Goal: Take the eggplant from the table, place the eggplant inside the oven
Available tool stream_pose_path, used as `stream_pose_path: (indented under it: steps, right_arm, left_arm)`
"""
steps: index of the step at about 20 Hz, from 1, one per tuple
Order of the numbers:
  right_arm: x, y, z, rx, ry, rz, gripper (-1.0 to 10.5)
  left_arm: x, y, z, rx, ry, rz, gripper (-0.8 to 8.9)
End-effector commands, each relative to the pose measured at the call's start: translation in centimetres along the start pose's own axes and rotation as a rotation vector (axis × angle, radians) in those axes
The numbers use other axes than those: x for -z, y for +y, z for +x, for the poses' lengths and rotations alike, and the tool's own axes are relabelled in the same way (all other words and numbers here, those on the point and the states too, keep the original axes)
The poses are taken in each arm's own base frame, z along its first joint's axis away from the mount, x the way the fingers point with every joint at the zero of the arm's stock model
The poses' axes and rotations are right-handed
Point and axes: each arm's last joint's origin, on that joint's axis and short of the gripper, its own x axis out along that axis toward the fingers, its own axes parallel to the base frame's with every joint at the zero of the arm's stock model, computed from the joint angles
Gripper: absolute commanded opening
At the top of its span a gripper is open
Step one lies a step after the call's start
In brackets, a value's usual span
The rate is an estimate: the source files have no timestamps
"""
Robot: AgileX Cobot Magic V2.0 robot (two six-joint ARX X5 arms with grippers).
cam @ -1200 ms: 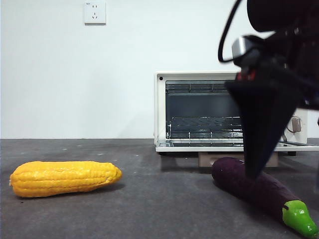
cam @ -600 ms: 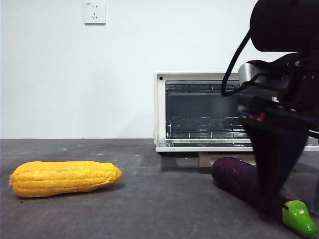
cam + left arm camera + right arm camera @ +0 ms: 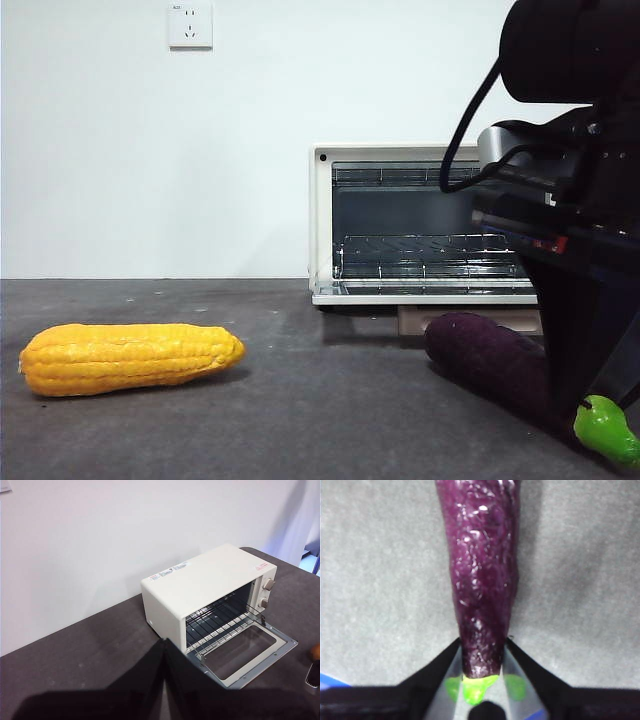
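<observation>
Right tool (image 3: 482, 652) down on worktop (image 3: 300, 400), jaws snug on eggplant (image 3: 482, 580) near stem end. Eggplant lying before open oven (image 3: 400, 225). Left tool closed, empty, up high.

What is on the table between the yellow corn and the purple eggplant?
Nothing. In the front view, only bare dark grey table lies between the corn and the eggplant. The oven stands farther back, behind that stretch.

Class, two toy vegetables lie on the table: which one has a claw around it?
The purple eggplant, by the open oven: the right claw straddles its green-stemmed end. The yellow corn cob lies apart, untouched.
</observation>
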Motion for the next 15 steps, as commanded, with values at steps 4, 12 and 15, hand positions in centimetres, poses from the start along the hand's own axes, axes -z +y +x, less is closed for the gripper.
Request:
stream_pose_path:
  steps: [4, 12, 15]
  right_arm:
    - [0.1, 0.0, 0.4, -0.002, -0.004, 0.0, -0.1]
    - [0.6, 1.6, -1.6, -0.223, -0.014, -0.055, -0.1]
    - [0.6, 2.2, -3.7, -0.277, -0.065, -0.079, -0.1]
  left_arm:
    - [0.0, 0.0, 0.0, 0.006, -0.002, -0.005, -0.06]
    - [0.0, 0.0, 0.2, 0.007, 0.003, -0.004, -0.06]
    - [0.0, 0.0, 0.4, 0.008, 0.007, -0.005, -0.06]
